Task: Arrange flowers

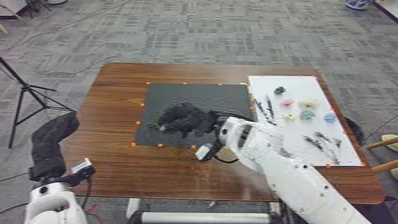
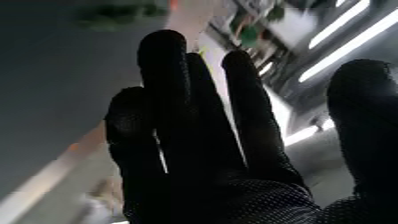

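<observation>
In the head view my right hand (image 1: 185, 119) is over the black mat (image 1: 200, 91), near its middle, with a small dark green thing (image 1: 153, 126) beside its fingers. The right wrist view shows that hand (image 2: 200, 135) open, fingers straight and thumb apart, with blurred green leaves (image 2: 107, 15) beyond the fingertips. On the white board (image 1: 315, 85) lie a pink flower (image 1: 287, 102), a cream flower (image 1: 308, 102), a pale yellow flower (image 1: 289, 116), two blue flowers (image 1: 306, 114) and dark sprigs (image 1: 322, 142). My left hand (image 1: 55, 131) is open at the table's left edge.
Small orange markers line the mat and board on the brown wooden table (image 1: 115, 95). A black tripod (image 1: 27, 87) stands on the floor at the left, and a wooden chair (image 1: 386, 142) is near the table's right edge. My right forearm spans the table's front right.
</observation>
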Action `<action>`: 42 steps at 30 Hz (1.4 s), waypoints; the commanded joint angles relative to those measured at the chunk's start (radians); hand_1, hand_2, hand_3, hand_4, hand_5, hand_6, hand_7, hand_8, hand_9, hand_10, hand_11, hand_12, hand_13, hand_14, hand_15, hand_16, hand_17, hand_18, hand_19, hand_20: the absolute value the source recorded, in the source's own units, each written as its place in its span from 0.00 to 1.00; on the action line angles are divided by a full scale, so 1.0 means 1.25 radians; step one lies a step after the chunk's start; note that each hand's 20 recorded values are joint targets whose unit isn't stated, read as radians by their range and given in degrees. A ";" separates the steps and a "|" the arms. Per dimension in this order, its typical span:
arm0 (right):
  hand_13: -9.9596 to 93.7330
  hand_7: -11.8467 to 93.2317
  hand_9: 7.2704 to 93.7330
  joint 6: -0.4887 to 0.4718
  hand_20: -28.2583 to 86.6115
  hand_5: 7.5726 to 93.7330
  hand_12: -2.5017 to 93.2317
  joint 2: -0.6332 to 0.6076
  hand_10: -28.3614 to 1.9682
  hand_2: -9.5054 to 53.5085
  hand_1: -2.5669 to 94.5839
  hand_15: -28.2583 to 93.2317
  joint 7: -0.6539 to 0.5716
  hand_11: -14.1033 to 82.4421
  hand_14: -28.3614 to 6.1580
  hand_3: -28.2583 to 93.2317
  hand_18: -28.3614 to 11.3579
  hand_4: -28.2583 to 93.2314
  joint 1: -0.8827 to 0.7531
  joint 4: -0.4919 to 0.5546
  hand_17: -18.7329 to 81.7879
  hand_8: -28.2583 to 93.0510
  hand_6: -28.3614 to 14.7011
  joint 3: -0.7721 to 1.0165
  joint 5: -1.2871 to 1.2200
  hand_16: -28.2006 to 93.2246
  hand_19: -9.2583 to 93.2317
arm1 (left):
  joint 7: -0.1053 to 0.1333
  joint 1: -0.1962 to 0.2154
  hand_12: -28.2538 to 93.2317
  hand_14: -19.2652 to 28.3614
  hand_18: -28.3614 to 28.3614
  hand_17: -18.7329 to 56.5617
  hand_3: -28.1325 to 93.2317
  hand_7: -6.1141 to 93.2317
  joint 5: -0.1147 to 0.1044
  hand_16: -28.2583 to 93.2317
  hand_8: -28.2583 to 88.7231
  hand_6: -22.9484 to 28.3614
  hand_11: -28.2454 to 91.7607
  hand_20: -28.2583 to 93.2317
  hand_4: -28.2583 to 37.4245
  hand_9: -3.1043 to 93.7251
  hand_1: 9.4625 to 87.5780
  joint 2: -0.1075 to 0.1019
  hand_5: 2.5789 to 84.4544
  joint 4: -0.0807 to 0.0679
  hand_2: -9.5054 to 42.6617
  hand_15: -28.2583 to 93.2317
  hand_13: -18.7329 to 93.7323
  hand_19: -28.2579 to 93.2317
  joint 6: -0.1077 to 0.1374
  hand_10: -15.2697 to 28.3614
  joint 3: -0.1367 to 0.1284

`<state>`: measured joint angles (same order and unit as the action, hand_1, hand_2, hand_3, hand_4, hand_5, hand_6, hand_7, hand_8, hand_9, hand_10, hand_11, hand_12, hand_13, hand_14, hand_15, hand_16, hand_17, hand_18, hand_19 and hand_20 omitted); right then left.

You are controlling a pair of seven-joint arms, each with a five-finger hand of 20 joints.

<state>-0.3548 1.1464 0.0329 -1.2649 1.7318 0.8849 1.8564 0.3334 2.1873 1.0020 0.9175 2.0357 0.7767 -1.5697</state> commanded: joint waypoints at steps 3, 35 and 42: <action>0.71 0.22 0.45 0.058 0.73 0.47 0.18 -0.016 0.44 0.24 0.26 0.69 -0.076 0.20 0.33 0.77 0.12 0.12 -0.012 -0.073 0.53 0.19 0.54 -0.006 0.171 0.49 0.85 | 0.003 0.004 0.33 0.76 0.71 0.24 0.81 0.25 -0.011 0.21 0.16 0.48 0.40 0.35 0.00 0.55 0.17 0.027 0.60 0.005 0.31 0.37 0.54 0.31 -0.023 0.65 0.014; 0.72 0.21 0.46 -0.065 0.72 0.47 0.17 0.035 0.47 0.26 0.26 0.70 -0.077 0.20 0.33 0.76 0.12 0.12 -0.045 -0.026 0.53 0.19 0.53 0.006 0.095 0.48 0.86 | 0.015 -0.003 0.34 0.76 0.73 0.24 0.82 0.28 -0.011 0.23 0.16 0.48 0.42 0.36 0.00 0.55 0.18 0.046 0.62 0.012 0.30 0.40 0.53 0.33 -0.033 0.66 0.029; 0.73 0.21 0.47 -0.023 0.72 0.47 0.17 0.050 0.46 0.26 0.26 0.70 -0.081 0.21 0.32 0.76 0.11 0.12 0.019 -0.039 0.53 0.20 0.52 -0.015 0.118 0.48 0.86 | 0.028 -0.004 0.34 0.76 0.72 0.25 0.82 0.28 -0.017 0.23 0.16 0.49 0.43 0.36 0.00 0.55 0.18 0.042 0.63 0.016 0.30 0.41 0.53 0.33 -0.011 0.66 0.034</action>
<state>-0.4279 1.1807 -0.0664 -1.3187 1.6957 0.8972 1.9562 0.3546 2.1832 0.9816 0.9653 2.0501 0.7329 -1.5296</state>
